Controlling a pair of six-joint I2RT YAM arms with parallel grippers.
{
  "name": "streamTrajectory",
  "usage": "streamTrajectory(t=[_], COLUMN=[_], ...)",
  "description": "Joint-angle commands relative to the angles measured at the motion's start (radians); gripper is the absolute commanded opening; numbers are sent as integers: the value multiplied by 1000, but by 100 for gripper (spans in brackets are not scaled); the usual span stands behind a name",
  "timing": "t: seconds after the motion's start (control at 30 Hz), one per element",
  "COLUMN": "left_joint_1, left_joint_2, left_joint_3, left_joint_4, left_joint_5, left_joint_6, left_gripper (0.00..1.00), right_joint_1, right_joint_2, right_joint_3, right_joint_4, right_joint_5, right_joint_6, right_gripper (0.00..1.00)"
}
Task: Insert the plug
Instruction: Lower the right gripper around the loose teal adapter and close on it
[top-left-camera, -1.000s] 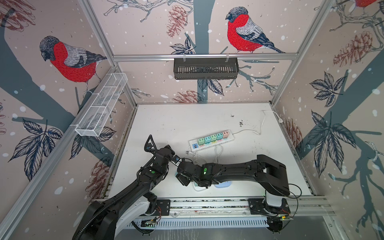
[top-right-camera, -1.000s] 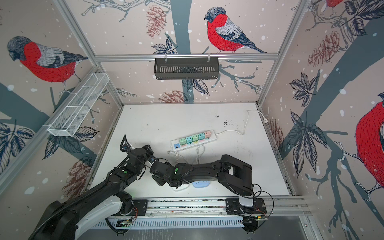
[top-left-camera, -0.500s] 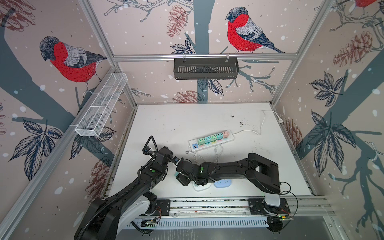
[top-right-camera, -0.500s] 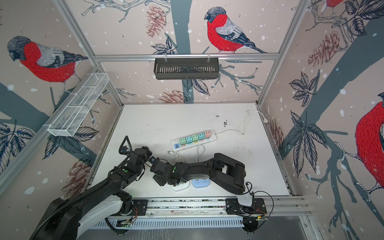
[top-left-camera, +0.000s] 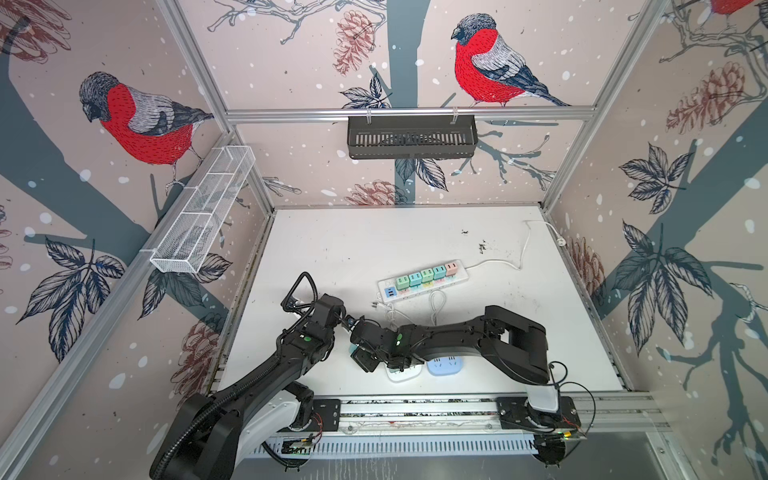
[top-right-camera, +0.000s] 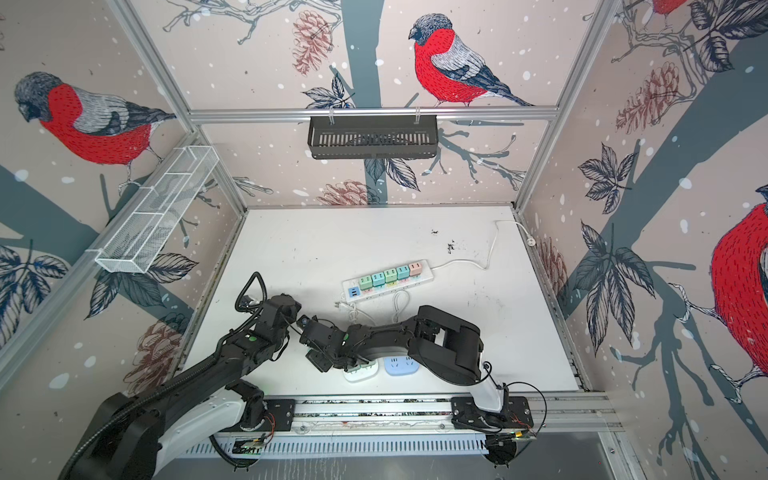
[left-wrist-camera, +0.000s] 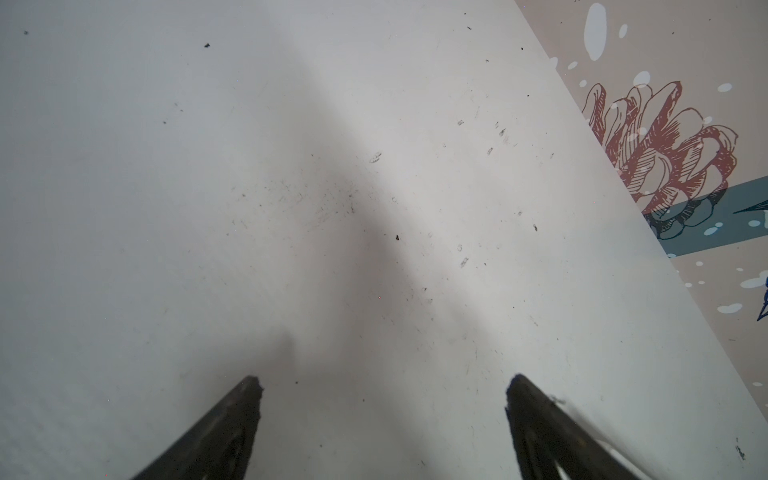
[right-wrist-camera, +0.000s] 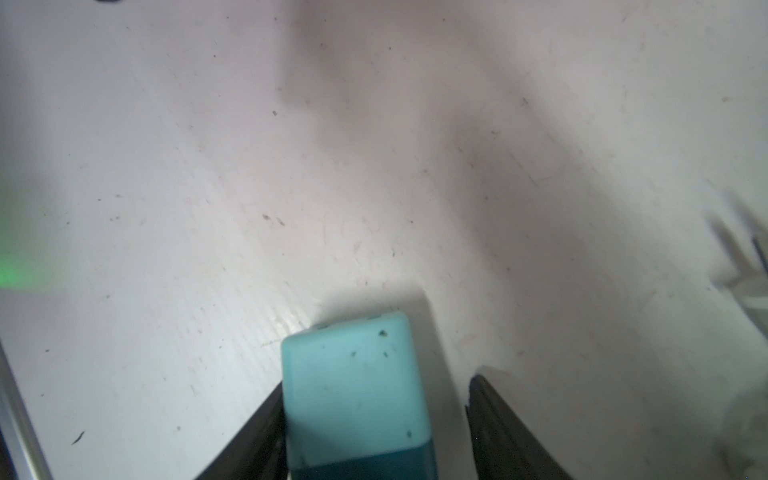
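Note:
A teal plug (right-wrist-camera: 353, 374) lies between the jaws of my right gripper (right-wrist-camera: 378, 380). It rests against one finger, and a strip of table shows between it and the other finger (right-wrist-camera: 498, 415), so the jaws are open around it. In both top views this gripper (top-left-camera: 365, 362) (top-right-camera: 319, 360) is low over the near table and hides the plug. My left gripper (left-wrist-camera: 382, 380) is wide open over bare table, just left of the right wrist (top-left-camera: 343, 321). The white power strip (top-left-camera: 424, 282) (top-right-camera: 388, 279), with several coloured plugs in it, lies mid-table.
A white socket block (top-left-camera: 403, 374) and a blue one (top-left-camera: 444, 366) sit under the right arm near the front edge. A loose white cable (top-left-camera: 388, 308) curls in front of the strip. The strip's cord (top-left-camera: 523, 249) runs to the back right. Baskets (top-left-camera: 411, 137) (top-left-camera: 203, 212) hang on the walls.
The left jaws have spread wider. The right arm's elbow has drawn in to the left, while its gripper stays low at nearly the same spot.

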Motion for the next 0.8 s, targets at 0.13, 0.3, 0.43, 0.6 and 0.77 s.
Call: streamTrajectory(t=[0.13, 0.3, 0.43, 0.6, 0.77], left_joint_1=[2, 2, 3, 3, 3], left_joint_2=[21, 20, -4, -73, -164], left_joint_3=[20, 30, 41, 27, 24], left_joint_4=[-35, -47, -77, -68, -47], left_joint_5=[-33, -32, -46, -43, -33], left_joint_6=[-30, -30, -33, -30, 62], left_gripper=[92, 94, 95, 97, 97], right_joint_1=[3, 5, 8, 8, 6], right_joint_2=[30, 24, -1, -72, -208], right_joint_3=[11, 4, -16, -54, -126], right_joint_4=[-6, 3, 19, 49, 93], right_joint_5=[-4, -3, 2, 20, 85], right_joint_6=[-6, -4, -1, 9, 6], right_gripper=[58, 47, 36, 33, 27])
